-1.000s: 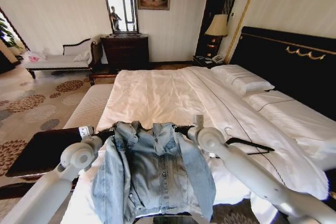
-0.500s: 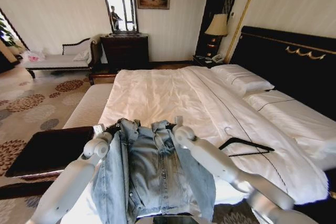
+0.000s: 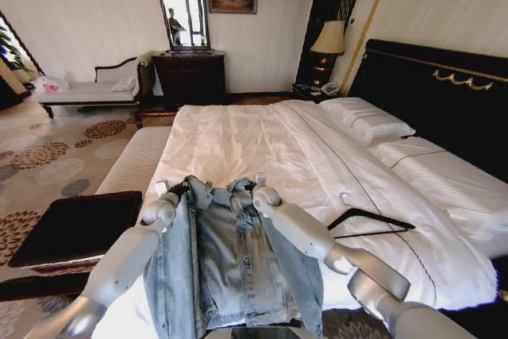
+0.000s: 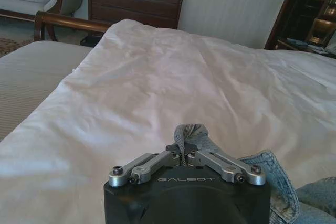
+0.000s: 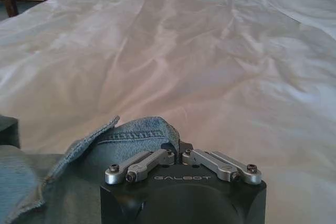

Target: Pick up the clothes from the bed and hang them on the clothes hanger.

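So both arms have the denim jacket [image 3: 238, 263] pinched up near the collar, one on each shoulder, which is why it hangs flat and open-fronted over the near edge of the bed [image 3: 238, 144] instead of bunching up. The left gripper [image 4: 185, 159] is clamped tight on a fold of denim, and the right gripper [image 5: 180, 153] is closed the same way on the other shoulder seam (you can see fabric poking up between the fingers in both wrist views). Holding it spread like that looks meant to keep the neck opening wide for the clothes hanger [image 3: 371, 221], which lies on the white sheet off to the robot's right, apart from the jacket and untouched.
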Motion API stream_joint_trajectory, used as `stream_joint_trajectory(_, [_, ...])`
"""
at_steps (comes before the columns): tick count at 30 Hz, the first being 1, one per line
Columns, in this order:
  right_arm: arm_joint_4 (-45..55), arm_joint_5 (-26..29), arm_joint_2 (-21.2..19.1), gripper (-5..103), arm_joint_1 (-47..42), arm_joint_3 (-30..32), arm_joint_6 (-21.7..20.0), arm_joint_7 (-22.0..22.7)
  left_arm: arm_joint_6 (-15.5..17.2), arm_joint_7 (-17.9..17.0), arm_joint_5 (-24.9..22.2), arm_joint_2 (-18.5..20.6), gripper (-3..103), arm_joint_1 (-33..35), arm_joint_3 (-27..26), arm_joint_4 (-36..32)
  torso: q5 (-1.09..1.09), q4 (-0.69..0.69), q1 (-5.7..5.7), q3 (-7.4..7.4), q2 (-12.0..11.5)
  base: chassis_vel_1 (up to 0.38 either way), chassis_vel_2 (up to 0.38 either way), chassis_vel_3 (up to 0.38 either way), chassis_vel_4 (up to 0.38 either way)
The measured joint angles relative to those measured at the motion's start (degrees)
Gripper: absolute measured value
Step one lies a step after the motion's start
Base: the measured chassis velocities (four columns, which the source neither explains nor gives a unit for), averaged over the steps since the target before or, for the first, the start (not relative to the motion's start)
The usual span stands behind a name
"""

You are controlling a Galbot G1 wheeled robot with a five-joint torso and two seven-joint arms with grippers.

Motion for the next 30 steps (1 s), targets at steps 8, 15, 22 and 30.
stream_joint_trajectory(8, [-3.18,-1.24,0.85,0,0.23,0.16,0.86,-1.21,-0.26,0.39,0.3,-1.12,3,-1.02,0.92,1.69,0.0,0.0,0.0,-0.01,0.0,0.0,0.0,0.0,0.0])
stream_joint_trajectory(15, [1.21,-1.0,-0.66,22,-1.56,-0.07,0.88,-1.35,0.61,0.29,0.19,-0.43,25,1.84,-0.45,-1.2,0.01,0.0,0.0,-0.01,0.01,0.0,0.0,0.0,0.0])
stream_joint_trajectory(22, [5.16,-1.36,-3.12,49,-3.2,0.79,1.54,-1.29,1.27,0.86,2.26,1.18,52,6.09,-3.04,-4.56,0.01,0.0,-0.01,-0.01,0.01,0.0,0.0,0.0,0.0])
stream_joint_trajectory(30, [13.83,-2.64,-10.74,77,-5.23,2.45,3.71,-2.07,-0.52,0.9,3.24,3.34,79,13.62,-11.24,-13.38,0.01,0.02,0.0,-0.01,0.01,0.0,0.0,0.0,0.0])
